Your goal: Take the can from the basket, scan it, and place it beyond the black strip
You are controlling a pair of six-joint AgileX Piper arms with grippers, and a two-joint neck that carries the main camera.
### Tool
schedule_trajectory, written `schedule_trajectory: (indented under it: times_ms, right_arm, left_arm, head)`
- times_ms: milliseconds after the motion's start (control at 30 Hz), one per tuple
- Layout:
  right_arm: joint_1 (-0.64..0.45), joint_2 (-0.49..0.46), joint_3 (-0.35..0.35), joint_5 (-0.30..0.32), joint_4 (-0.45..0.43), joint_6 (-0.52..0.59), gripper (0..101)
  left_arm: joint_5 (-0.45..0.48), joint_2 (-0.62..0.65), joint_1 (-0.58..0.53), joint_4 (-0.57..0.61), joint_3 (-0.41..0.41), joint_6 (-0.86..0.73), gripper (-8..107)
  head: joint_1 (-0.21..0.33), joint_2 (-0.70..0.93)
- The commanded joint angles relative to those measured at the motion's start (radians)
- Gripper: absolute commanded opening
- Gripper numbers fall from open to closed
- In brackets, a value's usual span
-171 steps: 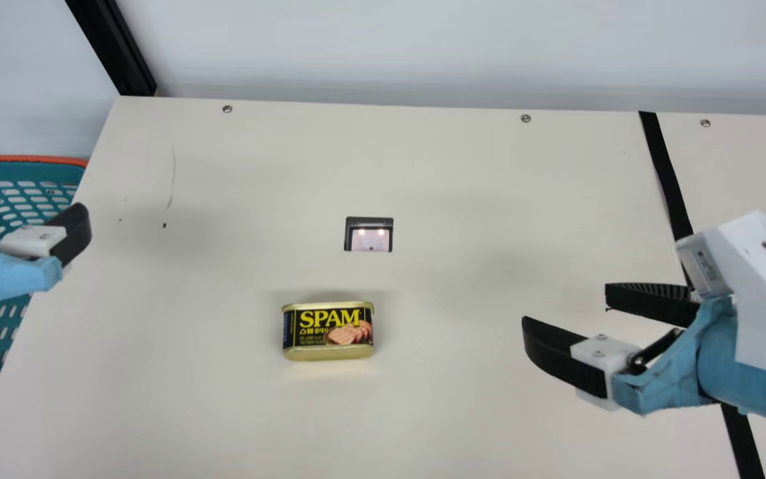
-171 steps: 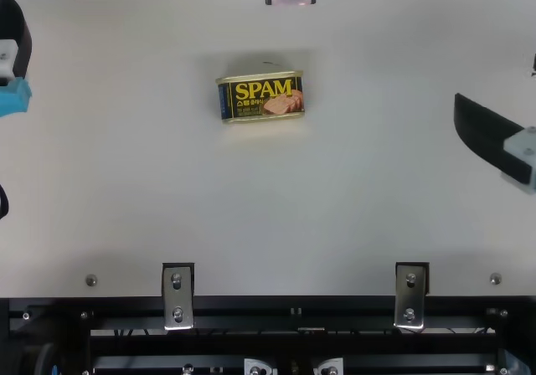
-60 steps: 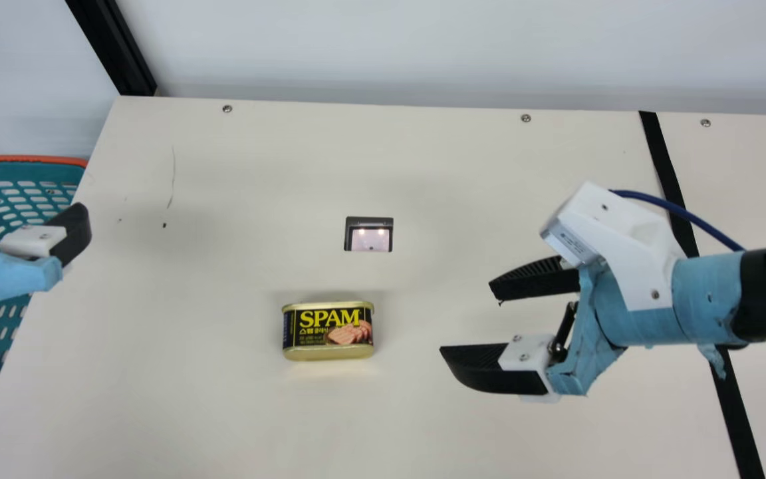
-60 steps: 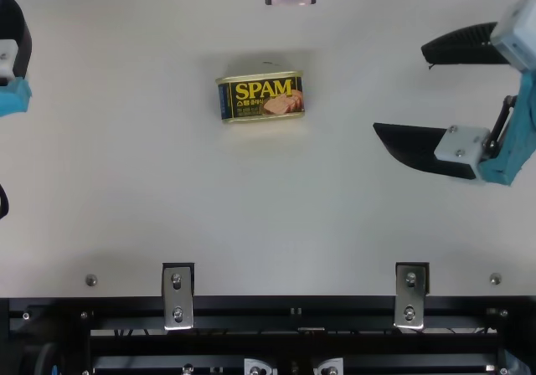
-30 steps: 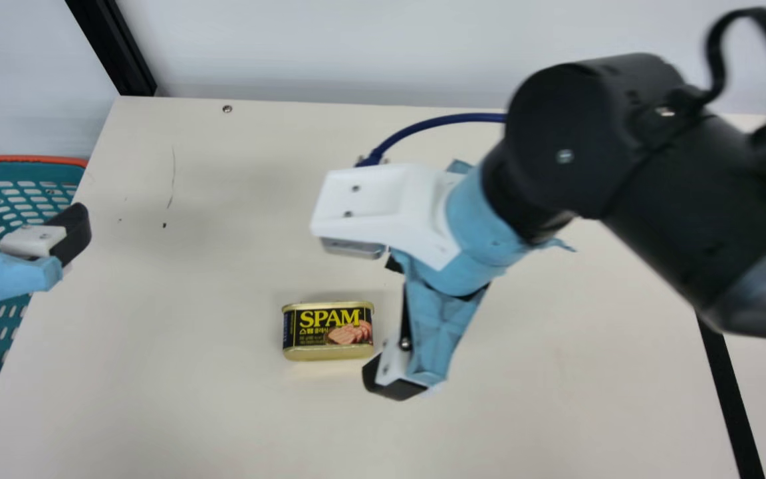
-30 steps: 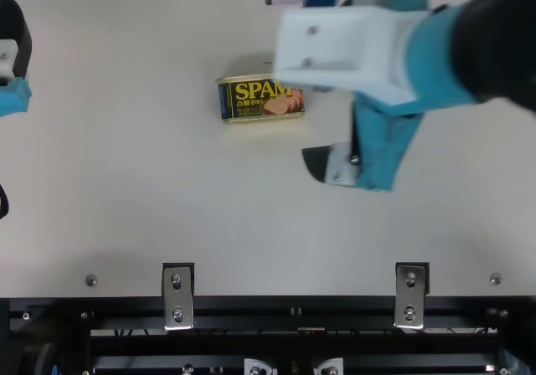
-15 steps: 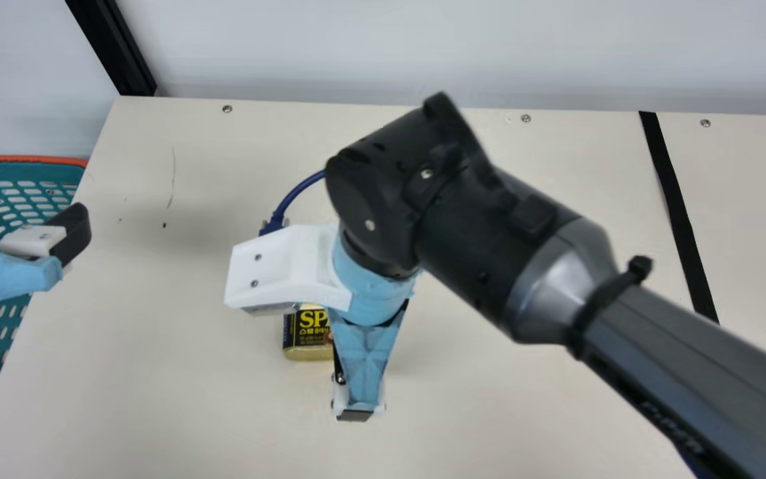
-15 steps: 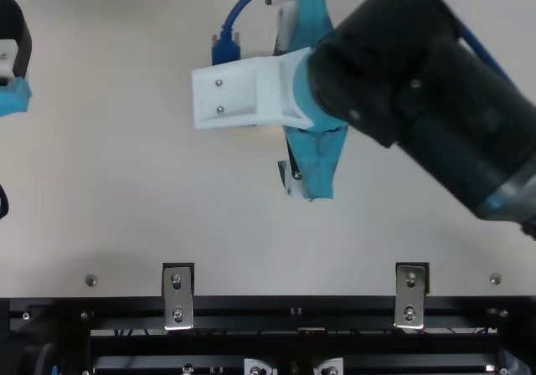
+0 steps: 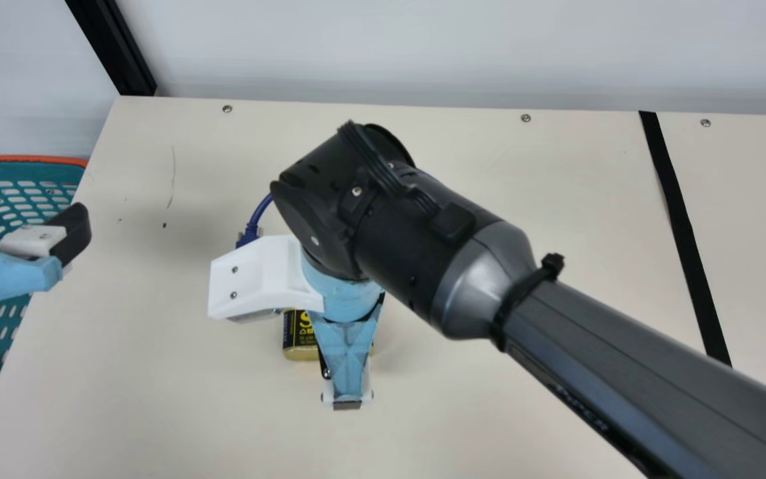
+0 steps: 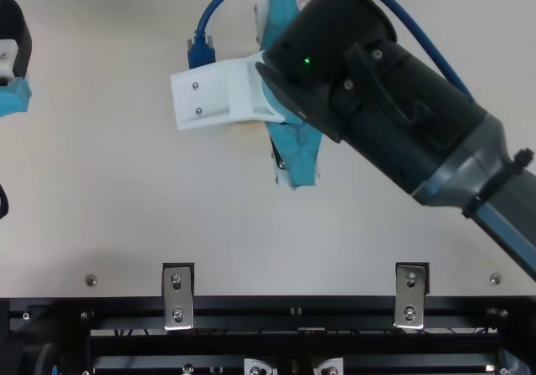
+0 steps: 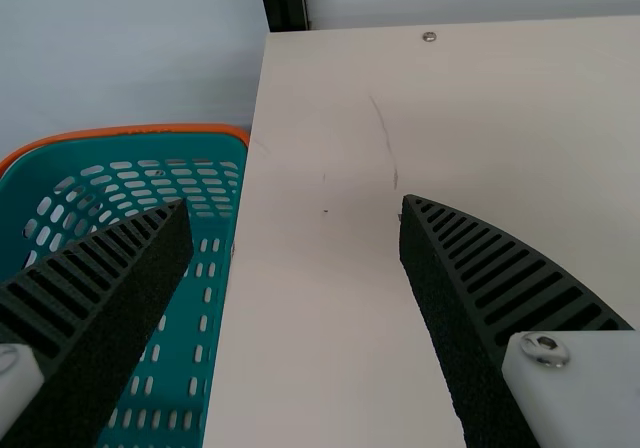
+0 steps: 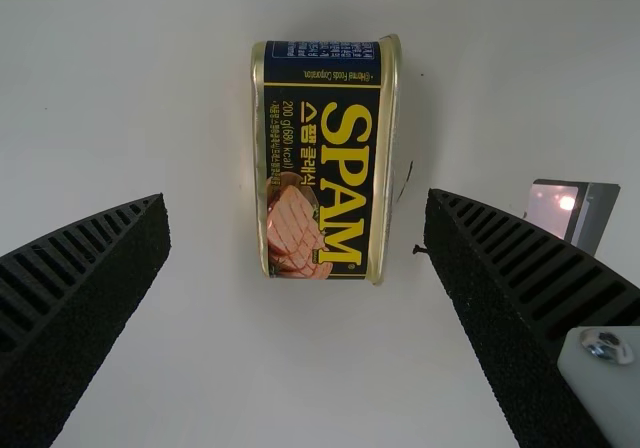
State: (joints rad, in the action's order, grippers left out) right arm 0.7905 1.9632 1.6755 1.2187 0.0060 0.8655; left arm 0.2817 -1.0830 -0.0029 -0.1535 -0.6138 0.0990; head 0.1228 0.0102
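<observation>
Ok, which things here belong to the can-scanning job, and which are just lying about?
Job:
can, on the table
basket
lit scanner window
black strip
right gripper, open over the can
left gripper, open near the basket

Just there, apparently fixtures:
metal bracket at the near edge
table screw
black post

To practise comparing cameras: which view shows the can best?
The right wrist view: the can is whole and unobstructed. The main view shows part, the right arm hiding the rest; in the top view that arm covers it; the left wrist view faces the basket.
</observation>
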Motion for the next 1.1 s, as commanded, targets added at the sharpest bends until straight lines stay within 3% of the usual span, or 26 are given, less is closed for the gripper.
schedule_trajectory:
  times_ms: [0,633,667,700,900,1067]
  right_arm:
    - [-0.003,0.014,0.007,0.001,-0.002,0.002,101]
    - [-0.010,0.129,0.085,0.001,0.027,-0.033,101]
    - [-0.010,0.132,0.088,0.001,0.028,-0.036,28]
    - [-0.011,0.135,0.091,0.001,0.031,-0.038,0]
    - [-0.025,0.134,0.115,0.001,0.060,-0.053,0]
    - [-0.061,0.099,0.155,0.001,0.146,-0.064,0]
  left_arm:
    - [0.000,0.000,0.000,0.000,0.000,0.000,90]
    - [0.000,0.000,0.000,0.000,0.000,0.000,90]
    - [0.000,0.000,0.000,0.000,0.000,0.000,90]
    - [0.000,0.000,0.000,0.000,0.000,0.000,90]
    - [0.000,0.000,0.000,0.000,0.000,0.000,90]
    - [0.000,0.000,0.000,0.000,0.000,0.000,90]
  head:
    - [0.010,-0.004]
    - [0.010,-0.004]
    - [0.010,-0.004]
    - [0.010,-0.004]
    - [0.010,-0.004]
    - [0.010,-0.004]
